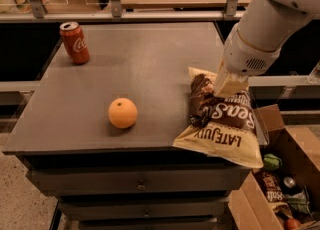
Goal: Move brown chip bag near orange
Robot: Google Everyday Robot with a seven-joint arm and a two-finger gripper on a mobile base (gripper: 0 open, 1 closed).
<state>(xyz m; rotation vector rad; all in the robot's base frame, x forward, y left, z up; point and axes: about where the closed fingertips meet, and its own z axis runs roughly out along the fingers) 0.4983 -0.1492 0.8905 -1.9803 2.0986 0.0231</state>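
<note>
We see the brown chip bag (222,119) at the right edge of the bench (145,59), in the front half. It is tilted, with its white lettering upside down to us. Its lower cream-yellow end hangs over the front right corner of the bench, and its upper end is wrinkled and points toward the back.

The gripper (227,86) is on the upper part of the bag and touches it from above. We cannot tell if it is apart, together or clamped on the bag, because the gripper's own body covers that place. The white arm (265,29) comes down to it from the upper right.

The orange (122,113) sits near the front edge of the bench, about in the middle of it, well apart from the bag and to the left of it. Its dark dimple faces up.

A red soda can (75,42) stands upright near the back left corner. Below the front edge the bench has drawers (140,184). Beside the front right corner, lower down, stands an open cardboard box (300,146) with mixed snacks inside.
</note>
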